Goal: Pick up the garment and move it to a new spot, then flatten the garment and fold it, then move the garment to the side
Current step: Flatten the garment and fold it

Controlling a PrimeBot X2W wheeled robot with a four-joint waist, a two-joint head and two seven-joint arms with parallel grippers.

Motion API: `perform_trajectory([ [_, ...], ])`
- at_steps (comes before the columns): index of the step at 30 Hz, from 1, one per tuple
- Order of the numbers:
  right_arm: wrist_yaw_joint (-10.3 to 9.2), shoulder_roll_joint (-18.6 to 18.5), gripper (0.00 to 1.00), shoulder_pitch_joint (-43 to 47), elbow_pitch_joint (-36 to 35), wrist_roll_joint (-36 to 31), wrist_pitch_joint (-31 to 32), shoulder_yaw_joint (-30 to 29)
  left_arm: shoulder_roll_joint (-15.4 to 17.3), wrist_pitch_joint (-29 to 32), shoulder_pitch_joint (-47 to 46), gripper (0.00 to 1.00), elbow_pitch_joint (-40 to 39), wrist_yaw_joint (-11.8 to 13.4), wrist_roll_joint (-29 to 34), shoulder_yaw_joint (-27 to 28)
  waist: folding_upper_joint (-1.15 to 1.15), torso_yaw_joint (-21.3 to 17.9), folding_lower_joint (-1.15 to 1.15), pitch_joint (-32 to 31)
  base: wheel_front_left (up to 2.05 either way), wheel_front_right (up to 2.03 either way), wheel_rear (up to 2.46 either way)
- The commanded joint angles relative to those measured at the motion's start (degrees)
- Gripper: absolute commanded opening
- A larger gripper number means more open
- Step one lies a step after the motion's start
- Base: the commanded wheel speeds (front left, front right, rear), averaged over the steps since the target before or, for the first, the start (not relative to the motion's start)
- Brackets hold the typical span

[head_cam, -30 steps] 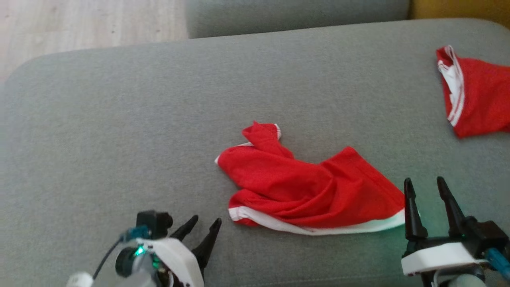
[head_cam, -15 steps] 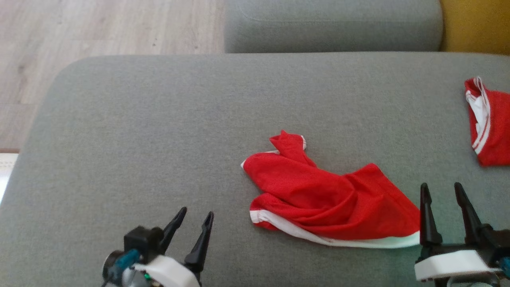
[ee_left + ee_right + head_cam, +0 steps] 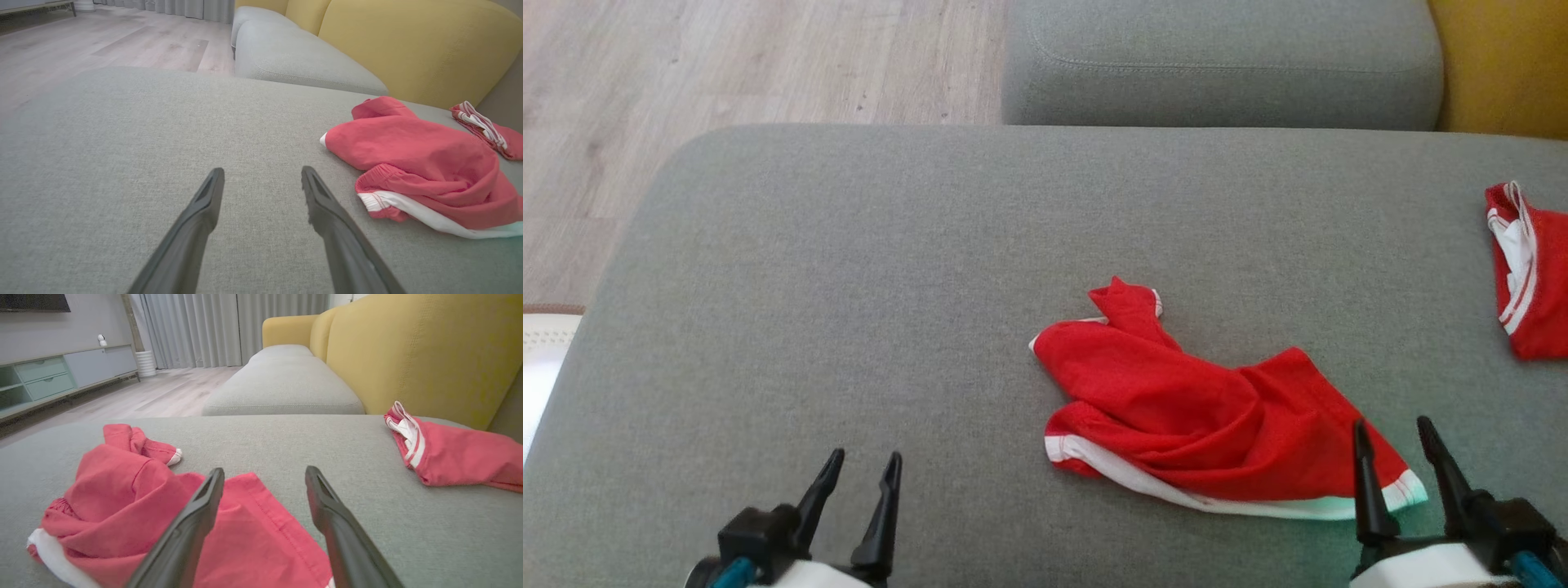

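Garment (image 3: 1201, 425), red w/ white trim, lies crumpled on grey sofa cushion (image 3: 849, 286) right of centre, L gripper (image 3: 866, 454) fingers wide & empty well to its left, R gripper (image 3: 1390, 421) fingers wide & empty at its near-right corner, 2nd red garment (image 3: 1531, 278) far right.

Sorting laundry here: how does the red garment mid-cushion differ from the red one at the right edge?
The middle garment is bunched in folds; the edge garment looks flatter. The middle garment shows one broad white band; the edge garment shows thin white stripes. The middle garment lies by the right tool; the edge garment lies apart from it. Both are red and rest on the grey cushion.
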Motion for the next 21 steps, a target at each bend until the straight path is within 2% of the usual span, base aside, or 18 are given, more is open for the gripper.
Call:
perform_trajectory([
  [1, -0.04, -0.6, 1.00, -0.9, -1.6, -0.2, -0.6, 1.4, -0.5, -0.7, -1.7, 1.00, -1.3, -0.4, 0.7, 2.7, 0.00, 0.0, 0.00, -0.1, 0.00, 0.00, 0.00],
  [9, -0.04, -0.6, 1.00, -1.5, -1.1, -0.3, -0.6, 1.5, -4.7, -0.7, -0.7, 1.00, 0.4, -5.1, 5.3, 8.0, 0.00, -0.3, 0.00, -0.5, 0.00, 0.00, 0.00],
  [21, -0.04, -0.6, 1.00, -1.7, -1.3, 0.1, -0.6, 2.0, -7.1, -0.7, -0.6, 1.00, 0.2, -7.4, 8.4, 11.1, 0.00, -0.3, 0.00, -0.7, 0.00, 0.00, 0.00],
])
